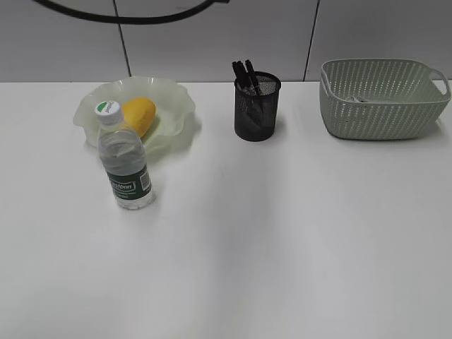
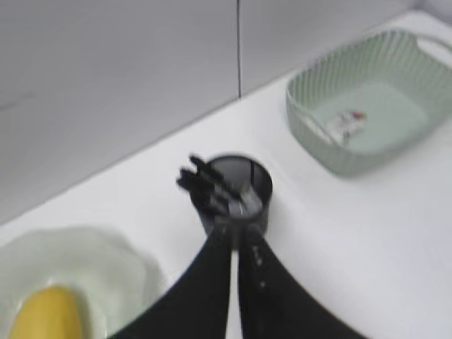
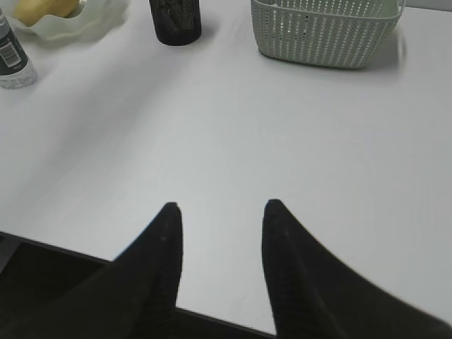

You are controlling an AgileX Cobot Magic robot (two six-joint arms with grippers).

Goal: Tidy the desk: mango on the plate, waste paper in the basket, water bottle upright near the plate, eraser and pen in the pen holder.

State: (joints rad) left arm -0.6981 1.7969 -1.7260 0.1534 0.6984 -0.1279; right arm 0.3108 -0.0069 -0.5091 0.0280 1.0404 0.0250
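The mango lies on the ruffled green plate. The water bottle stands upright just in front of the plate. The black mesh pen holder holds dark pens; I cannot make out an eraser. The waste paper lies in the sage-green basket. Neither gripper shows in the exterior view. In the left wrist view my left gripper is shut, with nothing seen between its tips, above the pen holder. My right gripper is open and empty over the desk's front edge.
The white desk stretches in front of the objects. A grey tiled wall runs behind it. In the right wrist view the bottle, pen holder and basket stand far ahead.
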